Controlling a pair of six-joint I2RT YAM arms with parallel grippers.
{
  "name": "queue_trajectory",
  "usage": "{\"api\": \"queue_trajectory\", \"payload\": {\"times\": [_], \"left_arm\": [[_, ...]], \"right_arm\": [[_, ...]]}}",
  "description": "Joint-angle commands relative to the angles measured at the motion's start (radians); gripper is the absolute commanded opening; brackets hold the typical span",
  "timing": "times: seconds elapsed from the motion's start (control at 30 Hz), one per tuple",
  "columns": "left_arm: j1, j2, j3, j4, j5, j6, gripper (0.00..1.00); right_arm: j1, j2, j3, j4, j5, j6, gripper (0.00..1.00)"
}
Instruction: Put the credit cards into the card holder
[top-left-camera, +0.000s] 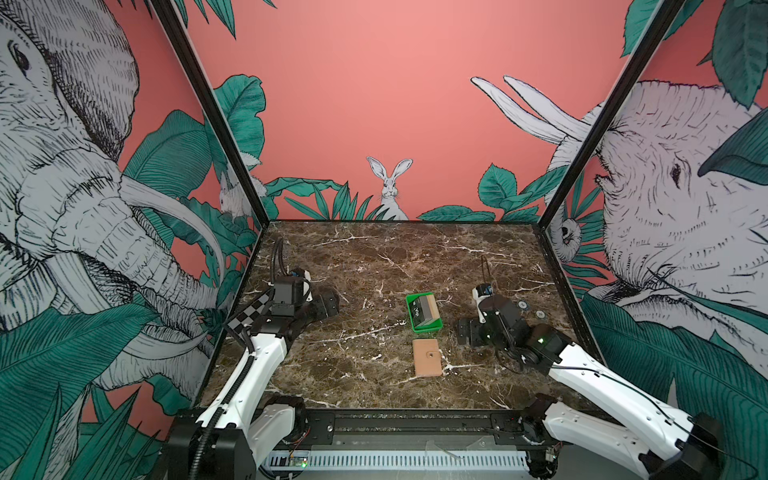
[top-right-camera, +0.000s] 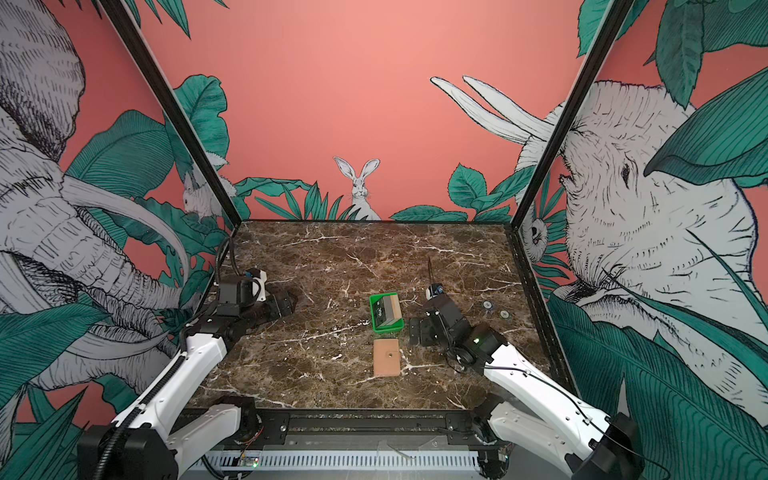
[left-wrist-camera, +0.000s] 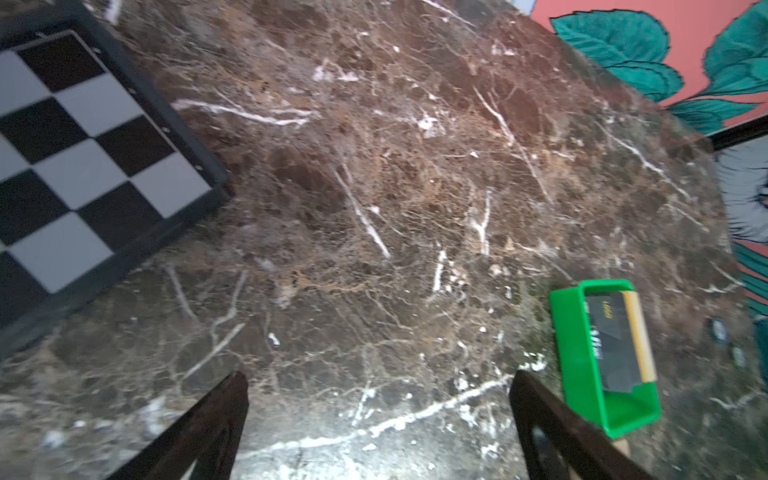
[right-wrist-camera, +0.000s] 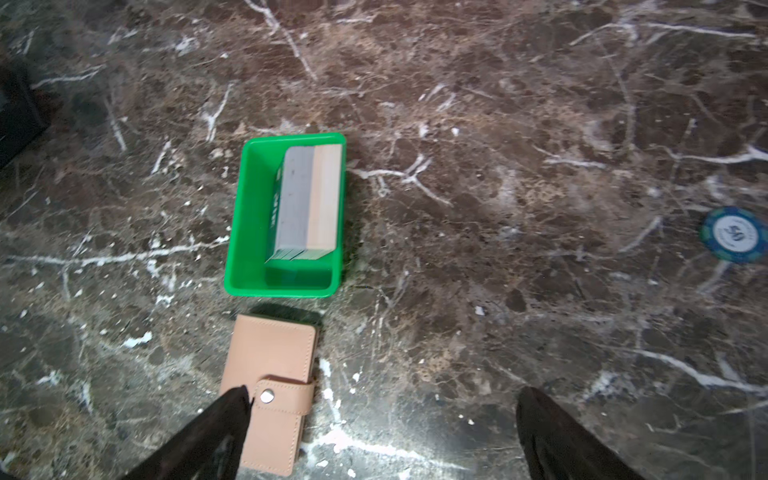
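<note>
The credit cards (top-left-camera: 424, 309) (top-right-camera: 386, 311) stand stacked on edge inside a green tray (top-left-camera: 428, 329) (top-right-camera: 388, 329) at mid-table; a black "VIP" card, a grey one and a tan one show (right-wrist-camera: 307, 203) (left-wrist-camera: 619, 340). The card holder (top-left-camera: 427, 357) (top-right-camera: 386, 357), a closed tan wallet with its snap strap fastened (right-wrist-camera: 270, 374), lies flat just in front of the tray. My left gripper (top-left-camera: 328, 305) (left-wrist-camera: 378, 378) is open over bare marble, well left of the tray. My right gripper (top-left-camera: 467, 332) (right-wrist-camera: 384, 395) is open and empty, just right of the card holder.
A black-and-white checkerboard (top-left-camera: 245, 318) (left-wrist-camera: 83, 166) lies at the table's left edge under my left arm. Two round poker chips (top-left-camera: 523, 305) (right-wrist-camera: 733, 235) sit on the marble behind my right arm. Printed walls close in the table on three sides.
</note>
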Motion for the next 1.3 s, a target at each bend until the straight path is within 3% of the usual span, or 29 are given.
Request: {"api": "queue_trajectory", "payload": {"times": [0.0, 0.23, 0.4, 0.77, 0.87, 1.07, 1.17, 1.23, 1.27], "left_arm": [[0.036, 0.004, -0.021, 0.086, -0.112, 0.101, 0.99], [0.071, 0.052, -0.07, 0.306, -0.179, 0.277, 0.99], [0.07, 0.134, -0.154, 0.584, -0.244, 0.397, 0.99], [0.086, 0.371, -0.228, 1.024, -0.213, 0.471, 0.99], [0.117, 0.461, -0.247, 1.174, -0.174, 0.423, 0.99], [0.114, 0.492, -0.234, 1.165, -0.1, 0.458, 0.99], [0.087, 0.524, -0.233, 1.173, -0.121, 0.489, 0.99], [0.081, 0.566, -0.254, 1.295, -0.11, 0.5, 0.99], [0.079, 0.54, -0.239, 1.216, -0.12, 0.494, 0.99]], "right_arm": [[-0.053, -0.008, 0.04, -0.038, 0.007, -0.029, 0.98], [-0.106, -0.016, 0.032, -0.044, 0.139, -0.021, 0.98], [-0.198, -0.026, -0.023, 0.044, 0.185, -0.114, 0.98], [-0.342, 0.018, -0.086, 0.231, 0.182, -0.229, 0.98], [-0.384, 0.02, -0.125, 0.297, 0.185, -0.257, 0.98], [-0.446, 0.018, -0.219, 0.47, 0.187, -0.317, 0.98], [-0.494, 0.039, -0.26, 0.575, 0.168, -0.349, 0.98], [-0.517, 0.06, -0.284, 0.652, 0.16, -0.371, 0.98], [-0.536, 0.077, -0.296, 0.694, 0.148, -0.376, 0.98]]}}
